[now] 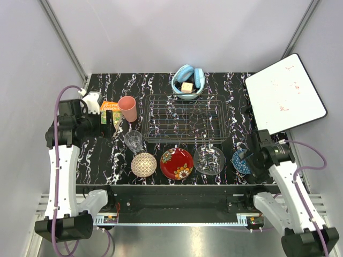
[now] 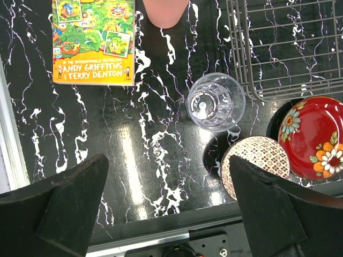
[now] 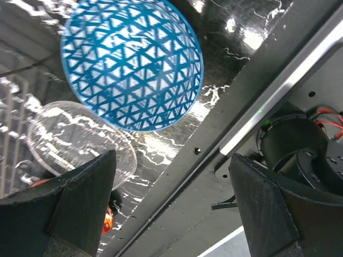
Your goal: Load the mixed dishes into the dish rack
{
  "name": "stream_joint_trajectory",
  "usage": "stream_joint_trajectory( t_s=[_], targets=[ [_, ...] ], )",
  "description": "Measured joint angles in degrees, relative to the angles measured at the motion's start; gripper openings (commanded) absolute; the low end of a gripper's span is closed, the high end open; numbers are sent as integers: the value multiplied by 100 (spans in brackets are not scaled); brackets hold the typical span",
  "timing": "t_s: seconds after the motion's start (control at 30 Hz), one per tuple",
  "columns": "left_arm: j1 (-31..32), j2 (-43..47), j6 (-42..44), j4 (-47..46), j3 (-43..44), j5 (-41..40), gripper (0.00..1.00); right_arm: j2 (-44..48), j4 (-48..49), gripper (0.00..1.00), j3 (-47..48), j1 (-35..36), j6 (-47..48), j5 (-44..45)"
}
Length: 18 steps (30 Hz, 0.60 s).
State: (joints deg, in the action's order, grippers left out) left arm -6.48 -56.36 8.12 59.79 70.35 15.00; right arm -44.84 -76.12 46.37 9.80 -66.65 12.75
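Hovering over the left part of the black marbled table, the left gripper has its two fingers spread wide with nothing between them. Its wrist camera looks down on the clear glass tumbler, which stands upright just ahead of the gap, near the front left corner of the dish rack. The pink plastic cup stands beyond the tumbler, just beside the rack's left side, and the orange-green booklet lies flat to the cup's left. The cream speckled bowl sits by the table's near edge, close to the tumbler, with the red floral plate just beside it on the right. In the top view the clear glass plate comes next in that front row, then the blue patterned bowl at the right end. The right gripper hangs close by that bowl, its fingers likewise wide apart and holding nothing; whether they touch the bowl I cannot tell. All six dishes stand on the table outside the rack. Behind the rack sits a pair of light blue headphones with a yellow cube by them, and a white board is at the far right
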Motion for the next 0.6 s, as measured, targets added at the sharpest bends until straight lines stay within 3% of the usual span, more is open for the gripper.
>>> stream_joint_trajectory(
  t_s=[0.6],
  targets=[
    [0, -111, 520, -157, -2, 0, 99, -1912, 929, 86, -223, 105, -352, 205]
  ],
)
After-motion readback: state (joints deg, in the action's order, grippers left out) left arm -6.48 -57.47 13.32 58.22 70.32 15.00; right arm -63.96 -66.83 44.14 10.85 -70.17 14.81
